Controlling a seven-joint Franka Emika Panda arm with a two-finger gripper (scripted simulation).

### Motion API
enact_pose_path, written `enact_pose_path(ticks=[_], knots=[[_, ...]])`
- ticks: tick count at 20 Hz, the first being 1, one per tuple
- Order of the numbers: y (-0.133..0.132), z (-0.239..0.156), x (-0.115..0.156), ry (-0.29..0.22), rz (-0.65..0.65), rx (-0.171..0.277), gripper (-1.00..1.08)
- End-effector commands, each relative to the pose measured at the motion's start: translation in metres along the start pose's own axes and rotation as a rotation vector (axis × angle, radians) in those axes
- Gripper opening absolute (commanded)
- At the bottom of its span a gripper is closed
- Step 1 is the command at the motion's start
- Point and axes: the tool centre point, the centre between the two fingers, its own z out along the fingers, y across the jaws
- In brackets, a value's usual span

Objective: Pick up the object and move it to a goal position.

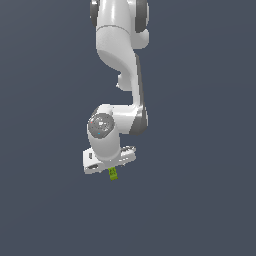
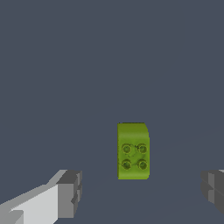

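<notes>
While my fingers hang spread wide, the block (image 2: 133,151) sits between them in the wrist view, nearer to neither pad by much and touching neither. My gripper (image 2: 140,192) is open, its two grey pads (image 2: 70,193) well apart, one at each side of the picture. The block is lime green and oblong, with four round studs grouped toward one end of its upper face.

From the exterior view, the block (image 1: 113,173) shows just under my hand, near the middle of the plain dark ground (image 1: 200,210), with my gripper (image 1: 111,169) low over it. I cannot tell from either view how far my fingertips stand above the surface, or whether they already reach down past the block's top.

My worry is the closing. The block is at least about as big as my fingertips, but if I close too high I would catch only its upper edge and it could squirt out or tip. If I am not centred, one pad would arrive first and push the block sideways. Descending too far would drive my fingertips into the ground. No goal marker is visible, so I cannot judge the carry.
</notes>
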Motion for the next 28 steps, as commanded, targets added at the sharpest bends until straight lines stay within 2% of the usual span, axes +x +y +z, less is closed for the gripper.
enact_pose_path(ticks=[1,7,16,22,23,28], knots=[[0.002,0.003,0.001,0.001,-0.009,0.0,1.0],[0.002,0.007,0.001,0.0,-0.008,0.0,1.0],[0.002,0.049,0.0,0.0,-0.01,0.0,1.0],[0.003,0.054,0.002,0.0,-0.011,0.0,1.0],[0.003,0.054,0.002,0.0,-0.011,0.0,-1.0],[0.003,0.054,0.002,0.0,-0.011,0.0,-1.0]])
